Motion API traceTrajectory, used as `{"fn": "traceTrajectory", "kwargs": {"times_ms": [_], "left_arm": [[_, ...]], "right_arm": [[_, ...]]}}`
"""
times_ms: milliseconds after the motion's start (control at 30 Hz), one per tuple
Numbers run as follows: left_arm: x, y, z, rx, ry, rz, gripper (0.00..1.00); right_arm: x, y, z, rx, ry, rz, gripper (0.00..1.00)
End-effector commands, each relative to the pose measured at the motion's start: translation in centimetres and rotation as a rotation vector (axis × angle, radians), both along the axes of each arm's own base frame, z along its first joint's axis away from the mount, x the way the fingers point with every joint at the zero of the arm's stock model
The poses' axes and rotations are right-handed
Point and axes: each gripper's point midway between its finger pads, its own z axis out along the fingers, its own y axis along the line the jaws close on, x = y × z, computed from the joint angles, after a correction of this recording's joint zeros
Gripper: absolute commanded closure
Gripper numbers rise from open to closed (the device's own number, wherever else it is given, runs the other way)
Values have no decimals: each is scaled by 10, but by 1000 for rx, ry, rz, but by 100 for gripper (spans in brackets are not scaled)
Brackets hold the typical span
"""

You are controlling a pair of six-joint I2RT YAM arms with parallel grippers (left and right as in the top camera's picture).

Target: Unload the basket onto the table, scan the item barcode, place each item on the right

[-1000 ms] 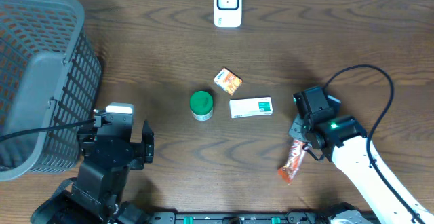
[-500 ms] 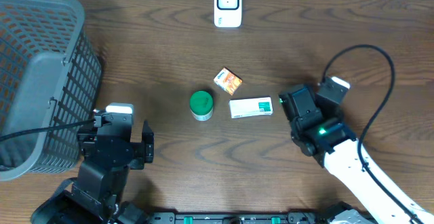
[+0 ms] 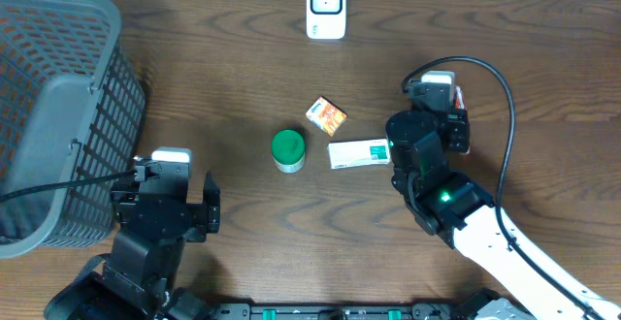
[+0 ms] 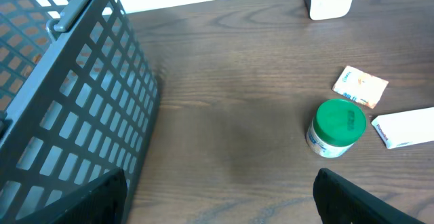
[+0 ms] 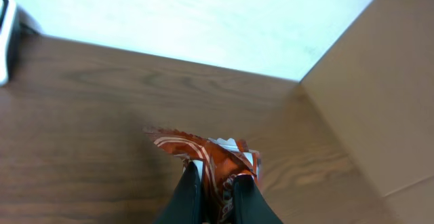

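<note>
The dark wooden worktop (image 3: 243, 58) carries a grey mesh basket (image 3: 49, 116) at its left edge. The right arm (image 3: 485, 233) reaches from the near right corner towards the far side. The left gripper (image 4: 218, 183) sits near the front, just beside the basket, its jaws spread wide with nothing between them.

A white scanner (image 3: 326, 7) stands at the far edge, its face towards the arms. Near the middle lie a white box (image 3: 359, 153), a green-lidded jar (image 3: 287, 149) to its left, and a small orange box (image 3: 326, 115) just behind them, all apart from one another.

The right gripper (image 5: 213, 180) is closed tight on a red-orange packet (image 5: 196, 149), pinching its lower end. The packet is held off the worktop, right of the white box and well short of the scanner. No barcode can be made out.
</note>
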Motion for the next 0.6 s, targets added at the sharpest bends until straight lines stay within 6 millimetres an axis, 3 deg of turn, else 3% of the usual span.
{"fn": "traceTrajectory", "kwargs": {"times_ms": [0,200,400,567], "left_arm": [[-1,2,-1,1,-2,12,12],[-1,2,-1,1,-2,12,12],[-1,2,-1,1,-2,12,12],[-1,2,-1,1,-2,12,12]], "right_arm": [[-1,5,10,-138,20,19,99],[-3,16,23,-284,-5,-32,99],[-2,40,2,-311,-21,-77,99],[0,63,-28,-253,-77,-119,99]]}}
